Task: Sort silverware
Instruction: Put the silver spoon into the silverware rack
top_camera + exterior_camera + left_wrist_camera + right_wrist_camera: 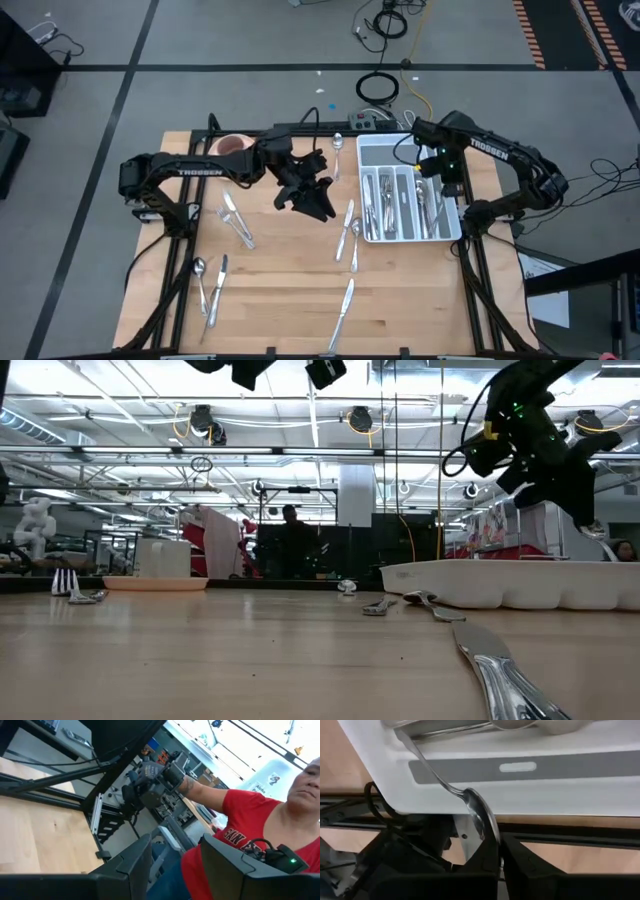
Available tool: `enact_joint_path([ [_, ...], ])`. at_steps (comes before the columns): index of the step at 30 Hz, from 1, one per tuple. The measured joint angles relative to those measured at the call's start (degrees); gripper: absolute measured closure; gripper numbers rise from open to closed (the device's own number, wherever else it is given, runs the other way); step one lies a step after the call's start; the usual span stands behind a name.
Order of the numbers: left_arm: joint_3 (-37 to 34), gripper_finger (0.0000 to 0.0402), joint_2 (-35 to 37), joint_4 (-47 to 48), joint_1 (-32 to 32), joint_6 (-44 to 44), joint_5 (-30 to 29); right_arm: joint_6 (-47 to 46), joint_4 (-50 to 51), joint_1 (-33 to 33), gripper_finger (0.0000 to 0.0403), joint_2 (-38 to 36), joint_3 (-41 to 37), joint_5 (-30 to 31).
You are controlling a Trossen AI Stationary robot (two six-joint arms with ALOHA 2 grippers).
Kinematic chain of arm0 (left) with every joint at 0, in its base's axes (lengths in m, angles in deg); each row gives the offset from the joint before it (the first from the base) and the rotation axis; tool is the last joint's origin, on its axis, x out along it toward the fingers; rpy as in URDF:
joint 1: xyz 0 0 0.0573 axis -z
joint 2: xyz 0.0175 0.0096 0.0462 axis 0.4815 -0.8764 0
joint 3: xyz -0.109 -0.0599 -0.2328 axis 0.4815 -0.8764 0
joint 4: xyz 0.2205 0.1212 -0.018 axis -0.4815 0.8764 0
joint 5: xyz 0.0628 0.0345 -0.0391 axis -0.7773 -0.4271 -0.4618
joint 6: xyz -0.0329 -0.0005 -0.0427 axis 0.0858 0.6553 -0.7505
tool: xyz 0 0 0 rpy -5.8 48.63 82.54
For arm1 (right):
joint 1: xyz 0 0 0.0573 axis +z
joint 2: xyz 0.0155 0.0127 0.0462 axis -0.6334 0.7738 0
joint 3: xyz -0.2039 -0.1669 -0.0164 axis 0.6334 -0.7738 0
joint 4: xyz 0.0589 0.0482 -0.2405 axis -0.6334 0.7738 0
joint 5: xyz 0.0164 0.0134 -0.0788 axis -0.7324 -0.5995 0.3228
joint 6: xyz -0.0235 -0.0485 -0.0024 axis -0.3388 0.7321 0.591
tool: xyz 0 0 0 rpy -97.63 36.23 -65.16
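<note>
Sorting silverware, placing step; read from the worktop's (290, 270) front edge to its far side.

**Nearest:** a lone knife (341, 308) lies by the front edge. A spoon and knife pair (207, 282) rests at the front left. All three are unsorted.

**Middle:** a fork and knife (236, 221) lie left of centre, and a small cluster of pieces (350, 235) sits just beside the white tray (385, 148). My left gripper (305, 195) hangs over the centre of the worktop with its fingers (135, 865) apart and nothing between them. It is waiting.

**Right:** the tray's long compartments already hold sorted pieces. My right gripper (499, 851) is over the tray's right side, clamped on the bowl of a spoon (470, 805). The spoon's handle slants away towards the tray's rim. I cannot tell which compartment it lies over.

**Far side:** a pink saucer with cup (232, 146) stands at the far left, and one more spoon (338, 141) lies just left of the tray. A person in a red shirt (240, 835) shows past the worktop's edge.

**Step and next move:** I judge this spoon is midway through delivery. The next move calls for lining its handle up with the spoon compartment. I then lower it until it lies nearly flat and part the fingers so it drops cleanly without catching a divider. Many loose pieces remain, so the sort looks about half done.
</note>
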Motion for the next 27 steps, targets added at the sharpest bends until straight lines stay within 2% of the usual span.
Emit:
enact_joint_path([
  [13,-0.02,0.0229,-0.02,1.67,-4.11,3.06,-0.13,7.11,-1.64,5.72,0.0403,2.36,0.52,1.02],
  [18,-0.02,0.0229,-0.02,1.6,-6.59,2.99,-0.51,8.24,-6.25,8.31,0.0403,6.33,0.6,2.01],
  [27,-0.02,0.0229,-0.02,1.58,-8.33,3.3,-0.64,11.01,-14.14,8.77,0.0403,11.01,0.6,1.34],
])
